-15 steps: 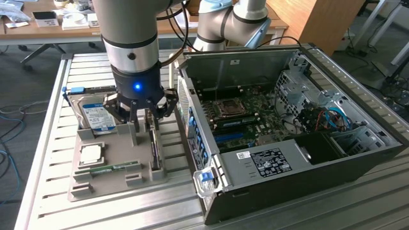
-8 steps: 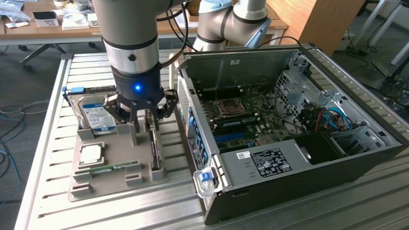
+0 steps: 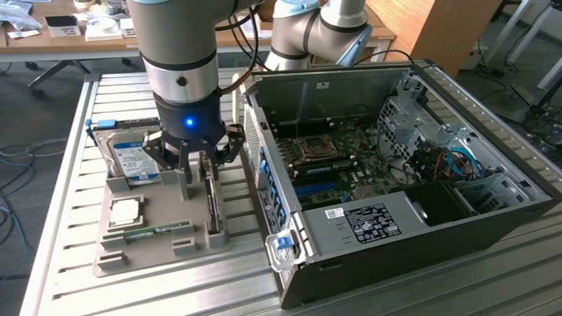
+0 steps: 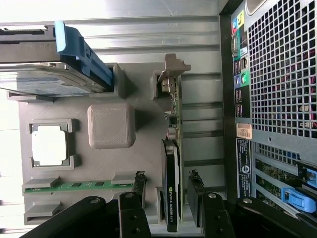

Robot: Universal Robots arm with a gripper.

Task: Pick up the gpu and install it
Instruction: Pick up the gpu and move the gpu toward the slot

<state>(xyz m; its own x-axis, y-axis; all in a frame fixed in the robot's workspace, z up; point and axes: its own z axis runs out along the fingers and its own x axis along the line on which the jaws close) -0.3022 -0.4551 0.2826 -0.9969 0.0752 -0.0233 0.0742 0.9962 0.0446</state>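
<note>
Slatted desk (image 3: 62, 217): released end effector (image 4: 167, 179) straddles the upright gpu (image 4: 172, 198); best centred between its fingers (image 4: 197, 198) before clenching.

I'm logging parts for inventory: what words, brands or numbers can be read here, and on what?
"NVIDIA QUADRO", then characters I can't make out: on the gpu, along its black cooler face.
hard drive label, blue and white: print too small to read.
power supply label, white on black: too small to read.
sticker on the rear of the computer case: blurred, unreadable.
</note>
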